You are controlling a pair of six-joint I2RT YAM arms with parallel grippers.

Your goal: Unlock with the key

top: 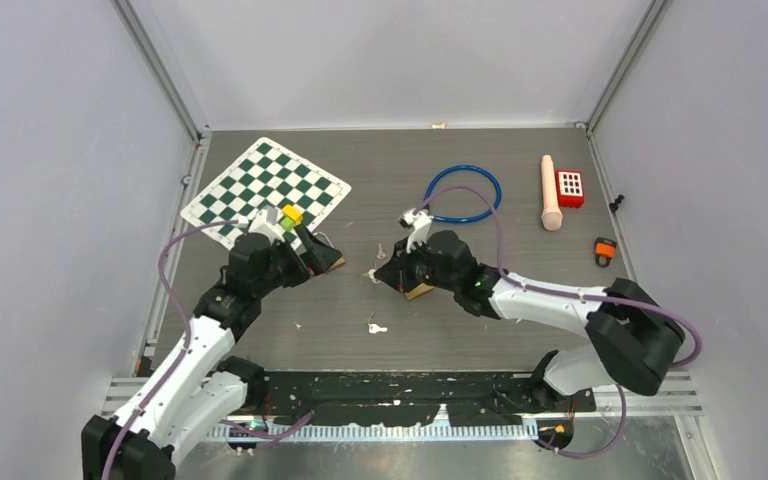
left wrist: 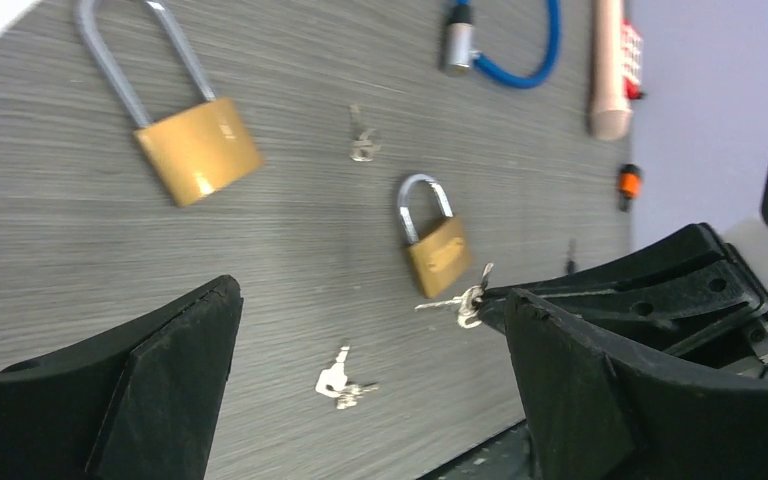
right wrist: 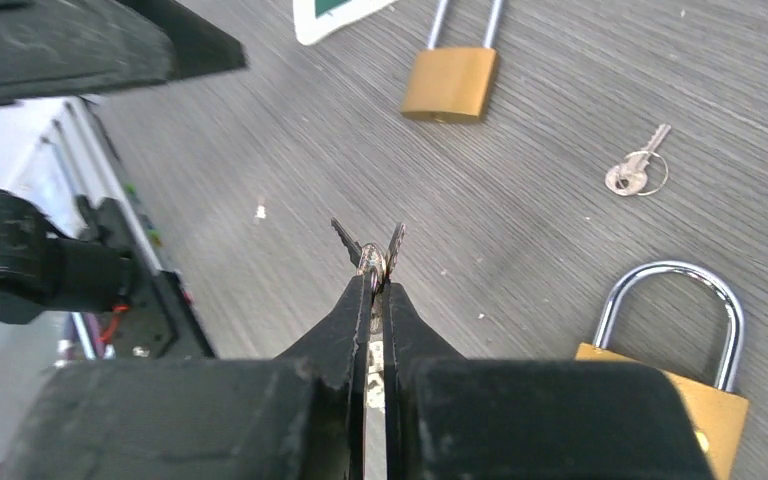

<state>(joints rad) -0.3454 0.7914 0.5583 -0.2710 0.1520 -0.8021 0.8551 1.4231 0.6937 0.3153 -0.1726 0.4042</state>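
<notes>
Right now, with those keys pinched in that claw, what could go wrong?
The right gripper holds the keys only at its very tips, so they might twist or slip. The small padlock lies loose and the left gripper is open, so it may slide when pushed. Since spare keys lie on the table, the held ones may not fit.

Large padlock, upper left: glossy brass-coloured body, polished metal shackle. Small padlock: same. Keys: bright metal. Table: matt grey wood-grain. Jaws: matt black plastic.
</notes>
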